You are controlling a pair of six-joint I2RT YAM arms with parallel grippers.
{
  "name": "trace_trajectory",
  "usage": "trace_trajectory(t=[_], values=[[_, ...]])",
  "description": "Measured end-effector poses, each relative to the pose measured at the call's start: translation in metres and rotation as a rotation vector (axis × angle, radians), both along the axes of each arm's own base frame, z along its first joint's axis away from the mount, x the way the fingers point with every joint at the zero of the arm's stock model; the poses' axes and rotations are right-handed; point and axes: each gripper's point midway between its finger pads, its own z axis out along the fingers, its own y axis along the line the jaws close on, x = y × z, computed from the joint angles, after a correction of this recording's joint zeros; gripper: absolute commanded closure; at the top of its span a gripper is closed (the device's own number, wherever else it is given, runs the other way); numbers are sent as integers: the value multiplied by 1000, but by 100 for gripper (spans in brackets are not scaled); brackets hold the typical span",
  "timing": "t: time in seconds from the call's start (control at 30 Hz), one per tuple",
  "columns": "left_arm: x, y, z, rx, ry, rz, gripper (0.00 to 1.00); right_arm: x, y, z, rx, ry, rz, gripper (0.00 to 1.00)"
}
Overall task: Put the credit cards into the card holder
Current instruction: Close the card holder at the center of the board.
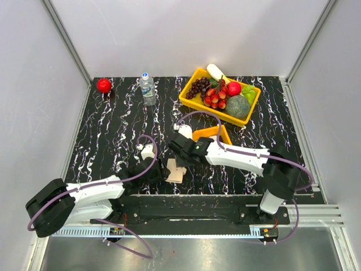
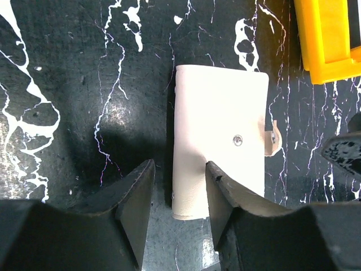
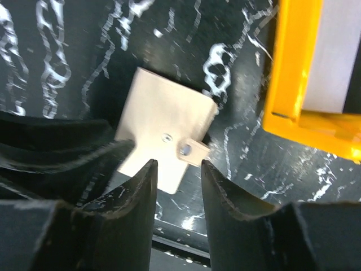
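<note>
White walls (image 1: 186, 34) box in a black tabletop (image 1: 113, 135) veined with white, and my two arms reach in from its near edge.

The card holder (image 2: 220, 130) lies flat and closed on that tabletop, between my arms near the front. I judge it sits there so both arms can work on it at once. Its snap tab (image 3: 192, 151) sticks out unfastened from one long edge, but no sleeve is exposed and nothing can go in until it is opened.

My left end effector (image 2: 179, 166) is parted. One finger is down beside the holder's edge and the other is over its cover, straddling that edge at the near end. I read this as bracing the holder against sliding, not as a firm pinch.

My right end effector (image 3: 178, 165) hangs above the tab with its jaws apart and nothing between them. It seems placed to take the tab and lift the flap.

Just beyond the holder is the small orange tray (image 3: 287, 84). The pale flat surface inside it I take to be the credit cards (image 3: 333, 56), though I cannot count them.

Farther back stand a yellow bin (image 1: 197, 93) of fruit, a bottle (image 1: 148, 88) and a red fruit (image 1: 104, 85), well apart from the work.
</note>
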Motion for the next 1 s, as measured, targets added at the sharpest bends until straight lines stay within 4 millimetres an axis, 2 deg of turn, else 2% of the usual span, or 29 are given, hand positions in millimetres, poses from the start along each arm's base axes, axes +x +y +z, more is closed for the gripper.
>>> trace_trajectory(t=[0.13, 0.23, 0.33, 0.5, 0.67, 0.83, 1.0], values=[[-1, 2, 0, 8, 4, -1, 54, 10, 22, 13, 4, 7, 4, 61], [-2, 3, 0, 9, 5, 0, 53, 11, 29, 5, -25, 39, 1, 61], [-4, 6, 0, 16, 9, 2, 52, 5, 19, -11, -88, 84, -15, 62], [-8, 12, 1, 24, 12, 5, 50, -2, 8, -18, -135, 122, -39, 63], [-9, 17, 1, 25, 11, 12, 50, -2, 9, -16, -140, 131, -51, 62], [-8, 19, 1, 25, 11, 18, 50, -1, 12, -24, -153, 141, -59, 60], [-8, 19, 1, 26, 10, 17, 50, 0, 13, -31, -171, 151, -62, 63]])
